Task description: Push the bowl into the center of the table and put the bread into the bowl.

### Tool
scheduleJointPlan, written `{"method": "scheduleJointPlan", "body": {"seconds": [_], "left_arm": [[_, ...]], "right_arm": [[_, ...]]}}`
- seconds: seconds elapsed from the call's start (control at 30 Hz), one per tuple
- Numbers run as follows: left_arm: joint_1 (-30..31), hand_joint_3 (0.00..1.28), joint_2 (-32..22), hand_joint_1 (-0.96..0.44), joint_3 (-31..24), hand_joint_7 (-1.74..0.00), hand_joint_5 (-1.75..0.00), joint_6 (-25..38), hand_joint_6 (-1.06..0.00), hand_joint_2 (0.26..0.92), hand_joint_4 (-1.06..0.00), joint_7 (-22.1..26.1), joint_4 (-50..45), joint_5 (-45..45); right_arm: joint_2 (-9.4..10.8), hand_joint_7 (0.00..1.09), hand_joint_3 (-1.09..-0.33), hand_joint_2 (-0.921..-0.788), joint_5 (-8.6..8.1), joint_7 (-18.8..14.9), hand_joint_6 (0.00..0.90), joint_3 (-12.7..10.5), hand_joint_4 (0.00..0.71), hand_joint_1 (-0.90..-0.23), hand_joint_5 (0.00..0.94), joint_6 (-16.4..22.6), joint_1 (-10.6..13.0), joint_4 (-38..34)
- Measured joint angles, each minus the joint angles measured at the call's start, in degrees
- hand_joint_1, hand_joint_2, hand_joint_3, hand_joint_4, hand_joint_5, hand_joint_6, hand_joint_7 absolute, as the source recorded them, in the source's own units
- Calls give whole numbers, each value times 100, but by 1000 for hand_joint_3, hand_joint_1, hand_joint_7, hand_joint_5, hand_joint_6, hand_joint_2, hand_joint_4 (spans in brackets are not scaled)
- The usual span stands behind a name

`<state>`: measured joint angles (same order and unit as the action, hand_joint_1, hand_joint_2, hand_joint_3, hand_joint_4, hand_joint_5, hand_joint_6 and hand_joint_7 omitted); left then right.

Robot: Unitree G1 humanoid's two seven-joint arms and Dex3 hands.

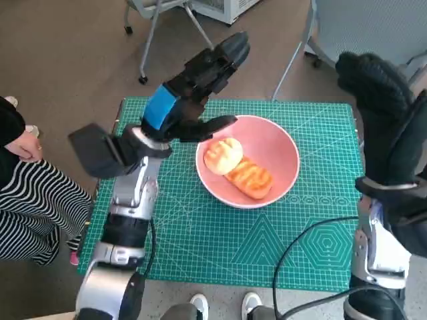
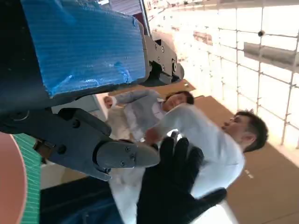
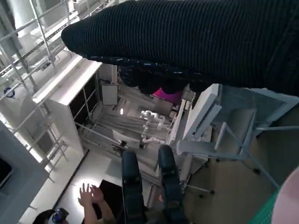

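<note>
A pink bowl [image 1: 280, 143] sits on the green cutting mat [image 1: 233, 247], around its middle. Inside it lie a round bun [image 1: 223, 155] and a longer toasted bread [image 1: 251, 177], touching each other. My left hand [image 1: 193, 87] hovers above the bowl's far left rim with fingers stretched apart, holding nothing; the left wrist view shows its blue-taped back [image 2: 84, 51] and a sliver of the bowl [image 2: 9, 182]. My right hand [image 1: 377, 83] is raised off the mat's right edge; the left wrist view shows the glove [image 2: 175, 186] with fingers spread and nothing in it.
A person in striped clothes [image 1: 27, 200] sits close to the table's left side. Chair legs [image 1: 153, 40] and a grey chair [image 1: 360, 27] stand beyond the far edge. A black cable [image 1: 300, 247] crosses the mat's front right. Two people [image 2: 196, 126] show in the left wrist view.
</note>
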<state>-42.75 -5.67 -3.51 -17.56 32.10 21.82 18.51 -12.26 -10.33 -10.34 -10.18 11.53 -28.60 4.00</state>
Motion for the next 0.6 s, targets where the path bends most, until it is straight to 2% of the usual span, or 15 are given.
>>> {"method": "scheduleJointPlan", "body": {"seconds": [0.37, 0.6], "left_arm": [[371, 561, 65, -681, 9, 0, 0, 197, -184, 921, -71, -209, -584, -1], [412, 565, 65, -694, -17, -10, -6, 249, -197, 921, -79, -378, -675, -15]], "right_arm": [[7, 566, -687, -921, 5, 0, 106, 66, 189, -718, 2, 158, -195, -325], [6, 565, -686, -921, 58, 0, 106, 106, 187, -720, 1, 241, -224, -434]]}}
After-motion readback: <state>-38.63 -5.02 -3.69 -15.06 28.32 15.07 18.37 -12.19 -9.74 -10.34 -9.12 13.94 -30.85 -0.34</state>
